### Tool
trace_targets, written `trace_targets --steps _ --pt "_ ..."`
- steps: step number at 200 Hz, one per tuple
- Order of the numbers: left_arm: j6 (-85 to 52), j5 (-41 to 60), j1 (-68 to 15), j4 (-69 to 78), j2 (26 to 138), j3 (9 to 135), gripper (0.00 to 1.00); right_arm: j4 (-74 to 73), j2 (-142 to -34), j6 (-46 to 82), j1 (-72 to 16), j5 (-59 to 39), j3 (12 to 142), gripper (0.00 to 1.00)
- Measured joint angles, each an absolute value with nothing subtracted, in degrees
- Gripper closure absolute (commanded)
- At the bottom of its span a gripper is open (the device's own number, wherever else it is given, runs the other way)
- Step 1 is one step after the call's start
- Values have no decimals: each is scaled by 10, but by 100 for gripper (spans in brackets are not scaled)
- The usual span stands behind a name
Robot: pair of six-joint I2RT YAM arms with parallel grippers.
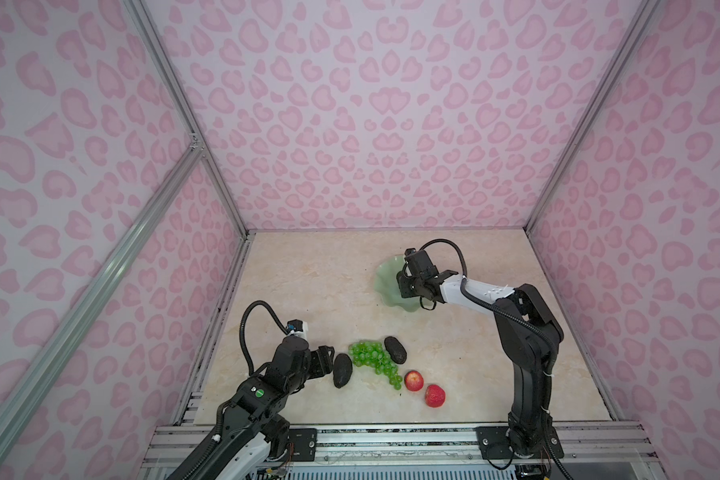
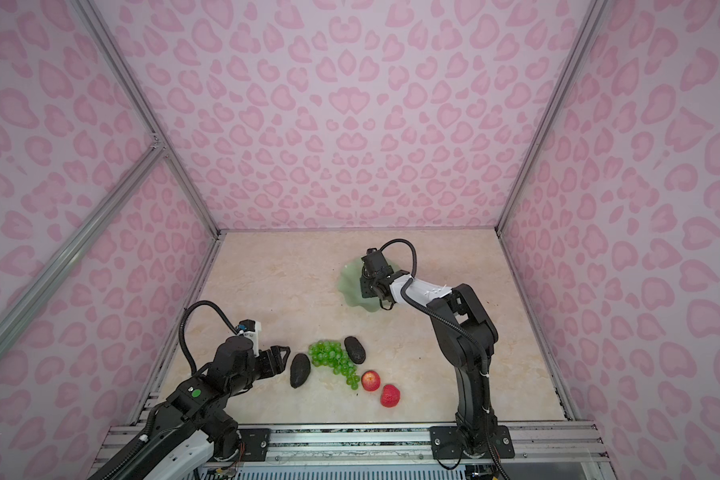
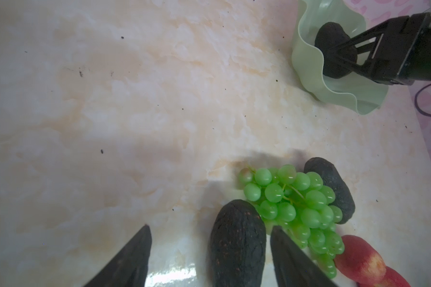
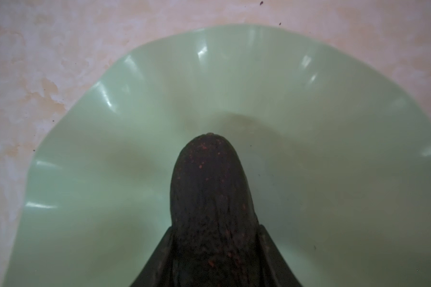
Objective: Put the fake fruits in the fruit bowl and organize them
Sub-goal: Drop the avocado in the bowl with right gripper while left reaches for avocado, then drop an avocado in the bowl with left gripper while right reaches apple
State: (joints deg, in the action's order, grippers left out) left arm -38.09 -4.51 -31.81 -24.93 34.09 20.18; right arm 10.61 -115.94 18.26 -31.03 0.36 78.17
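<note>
Setting the held avocado (image 4: 209, 179) down in the fruit bowl (image 4: 105, 129) looked to be the step in hand. The right gripper (image 4: 215, 231) pinched its broad end from both sides, the narrow end pointing toward the middle of the dish; whether it touched the glossy floor could not be told. Done well, the fruit would go low before the jaws part, since the surface looks slick and a dropped oval could roll over the shallow wavy rim, and it would lie to one side to leave room for the rest. The left gripper (image 3: 210, 227) stood spread about the near avocado (image 3: 237, 248) on the worktop (image 1: 308, 282), one finger close beside it, the other well off, pinching nothing. Counted, there were three avocados: the held one, the near one and a far avocado (image 3: 334, 188) touching the grapes (image 3: 291, 198). There was one bunch of grapes, and two red fruits: the inner red fruit (image 1: 413, 380) by the bunch's tip and the outer red fruit (image 1: 435, 395) just beside it. There was one bowl, and five fruits lay outside it.
</note>
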Motion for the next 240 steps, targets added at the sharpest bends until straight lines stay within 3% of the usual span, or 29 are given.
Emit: trace_targets --steps 50,94,121,169,205,240 --pt "-396 -84 -401 -225 427 210 23 108 -1169 183 -302 -17 791 31" --pt "-402 -110 -450 -206 500 229 24 102 -1059 183 -301 -25 775 19" --pt "-405 -118 -472 -193 549 236 30 96 -983 184 -301 -18 735 17" --pt "-427 -125 -491 -185 603 234 50 92 -869 194 -293 -7 659 16" --pt "-437 -139 -492 -209 558 245 51 86 -817 201 -284 11 614 16" --pt "-407 -162 -492 -225 529 335 49 88 -782 206 -272 16 581 14"
